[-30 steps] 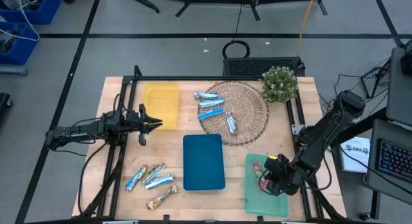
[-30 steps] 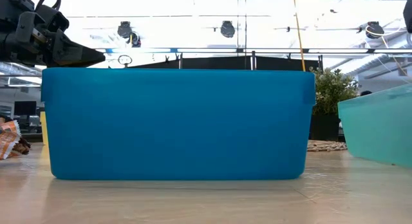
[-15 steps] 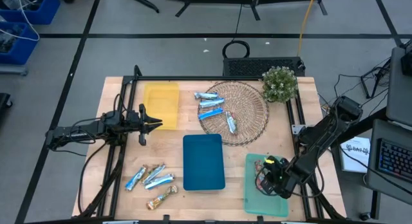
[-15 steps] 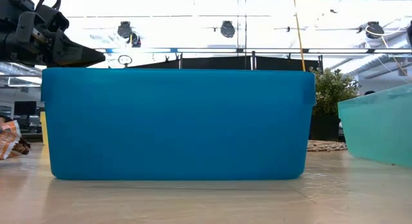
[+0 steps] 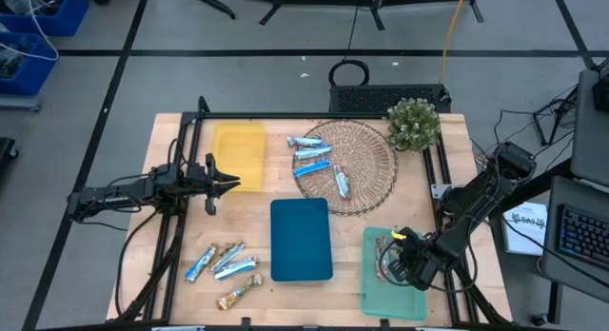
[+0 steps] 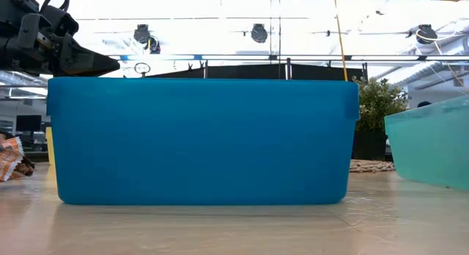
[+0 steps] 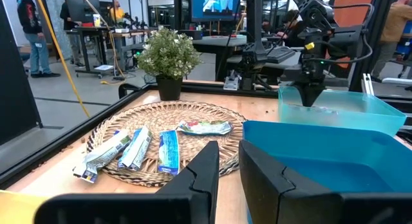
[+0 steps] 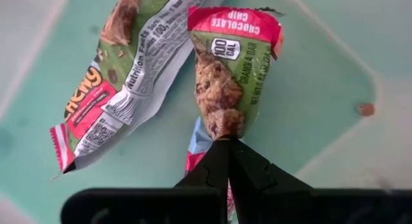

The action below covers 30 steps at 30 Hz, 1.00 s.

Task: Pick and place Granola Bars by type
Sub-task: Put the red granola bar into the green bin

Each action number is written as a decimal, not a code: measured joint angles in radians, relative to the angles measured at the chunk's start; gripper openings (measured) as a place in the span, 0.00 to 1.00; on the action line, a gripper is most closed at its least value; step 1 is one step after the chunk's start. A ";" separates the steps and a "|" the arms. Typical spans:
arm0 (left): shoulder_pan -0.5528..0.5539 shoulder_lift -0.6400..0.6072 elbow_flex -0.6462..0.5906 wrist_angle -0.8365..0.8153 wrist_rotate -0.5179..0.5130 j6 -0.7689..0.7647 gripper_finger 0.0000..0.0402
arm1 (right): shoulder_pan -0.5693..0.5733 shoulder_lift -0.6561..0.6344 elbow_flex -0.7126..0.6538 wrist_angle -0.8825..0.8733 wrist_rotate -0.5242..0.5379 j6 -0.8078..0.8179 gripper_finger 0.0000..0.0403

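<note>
Low view: blue tray (image 6: 201, 141) hides most of tabletop (image 6: 234, 229); one bar (image 6: 9, 158) cut off at pic edge.

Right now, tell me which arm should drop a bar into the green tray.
Right. Its gripper is shut on a red bar over the green tray; the left gripper waits beside the yellow tray.

Robotics lab or workshop. Wooden table (image 5: 257, 212) framed by black rails on grey taped floor; monitors (image 7: 215, 4), desks, cable runs and standing people (image 7: 31, 31) behind; ceiling strip lights; blue storage bins (image 5: 38, 17) nearby.
</note>
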 joint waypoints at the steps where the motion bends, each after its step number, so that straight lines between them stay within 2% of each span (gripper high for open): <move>1: 0.000 0.000 0.000 0.000 0.000 0.000 0.17 | 0.000 0.000 0.000 0.005 0.000 0.000 0.00; 17: 0.000 0.000 0.000 0.000 0.000 0.000 0.17 | 0.000 0.000 0.000 -0.066 -0.028 0.030 0.00; 30: 0.000 0.000 0.000 0.000 0.000 0.000 0.17 | 0.000 0.000 0.000 -0.047 -0.027 0.030 0.00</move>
